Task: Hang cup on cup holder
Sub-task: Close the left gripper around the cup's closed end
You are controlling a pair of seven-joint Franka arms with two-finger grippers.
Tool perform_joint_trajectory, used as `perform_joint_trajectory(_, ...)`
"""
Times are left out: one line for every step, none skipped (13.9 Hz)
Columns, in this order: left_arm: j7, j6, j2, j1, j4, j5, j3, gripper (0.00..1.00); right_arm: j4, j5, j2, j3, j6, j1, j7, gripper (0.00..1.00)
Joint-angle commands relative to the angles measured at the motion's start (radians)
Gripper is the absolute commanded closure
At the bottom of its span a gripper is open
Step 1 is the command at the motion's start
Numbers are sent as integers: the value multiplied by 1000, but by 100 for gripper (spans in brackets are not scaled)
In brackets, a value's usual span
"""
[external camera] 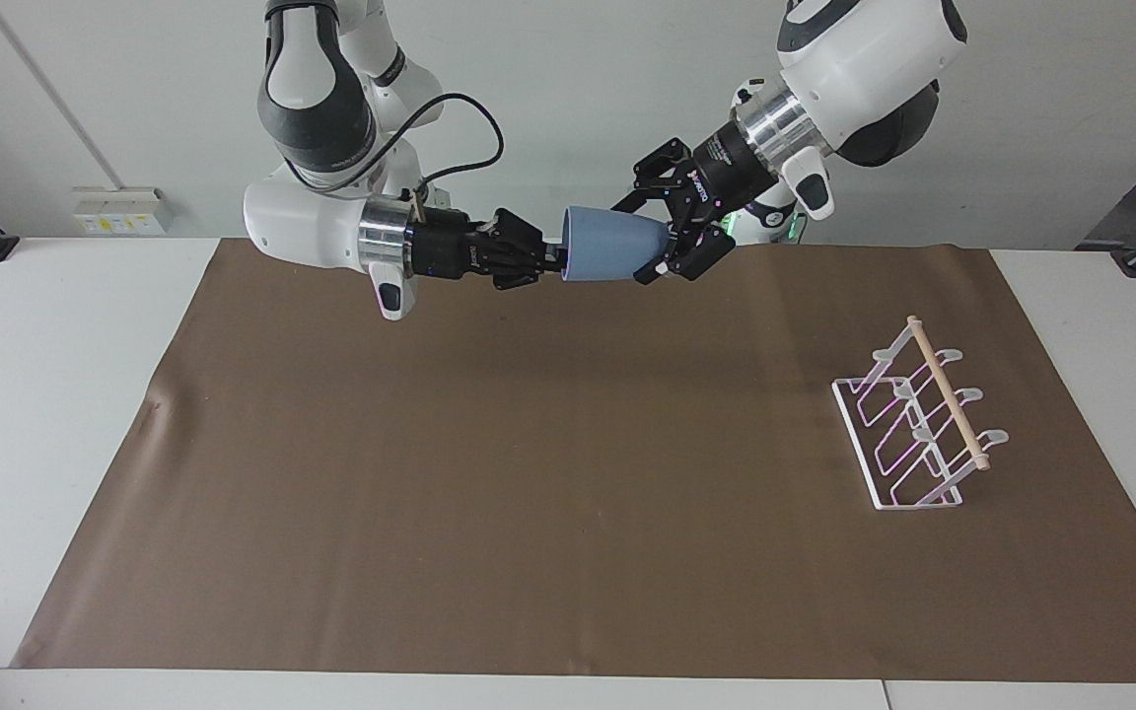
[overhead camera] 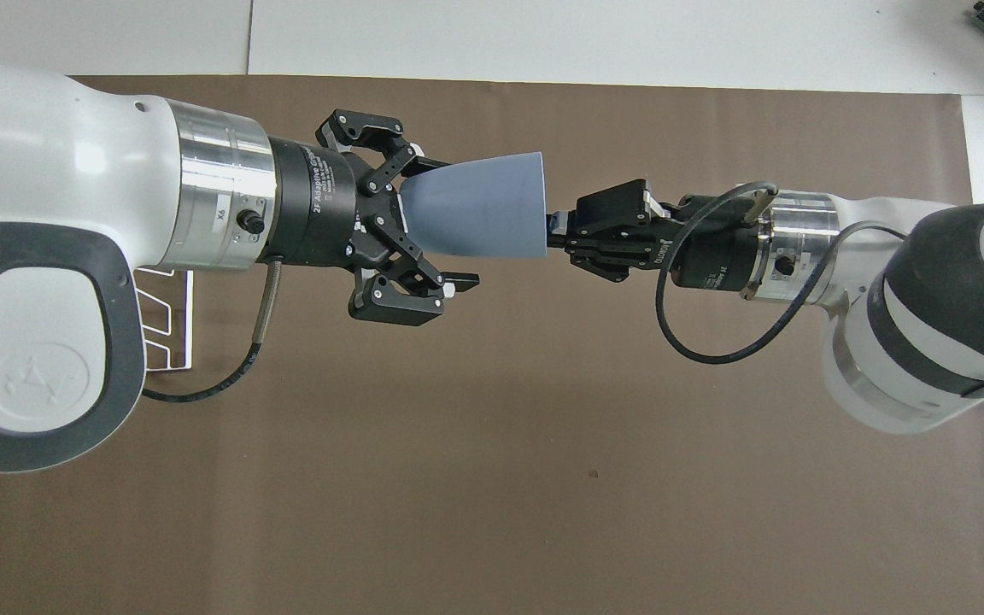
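The light-blue cup point(external camera: 612, 254) point(overhead camera: 479, 213) lies on its side in the air over the mat. My right gripper point(external camera: 556, 259) point(overhead camera: 553, 241) is shut on the cup's wide rim. My left gripper point(external camera: 649, 237) point(overhead camera: 449, 222) is open, one finger on each side of the cup's narrow base, with gaps still showing. The white wire cup holder point(external camera: 913, 424) with its wooden rod stands on the mat toward the left arm's end. In the overhead view only a corner of the cup holder point(overhead camera: 169, 314) shows beneath the left arm.
A brown mat point(external camera: 529, 473) covers most of the white table point(external camera: 55, 394). A black cable point(overhead camera: 714, 342) loops off the right wrist. Nothing else stands on the mat besides the rack.
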Motion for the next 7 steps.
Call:
perform_joint_trajectory(-19,3,13,-21,19,-12,11,0,-26,16,-26,3,17,-2,9,100)
perform_joint_trajectory(-27,3,13,-21,19,-12,11,0,-26,16,-26,3,17,-2,9,100)
perform_joint_trajectory(-33,6,13,-21,19,-12,11,0,-26,16,-26,3,17,-2,9,100)
perform_joint_trajectory(-44,12,11,-21,19,-10,11,12,-26,16,-26,3,17,-2,9,100)
perform_joint_trajectory(-53,17,11,-21,21,-10,11,27,-26,16,-26,3,17,-2,9,100)
perform_joint_trajectory(-55,20,11,-21,22,-10,11,42,-26,16,-26,3,17,-2,10,100)
perform_joint_trajectory(-56,24,8,-21,22,-9,11,62,-26,16,-26,3,17,-2,12,100)
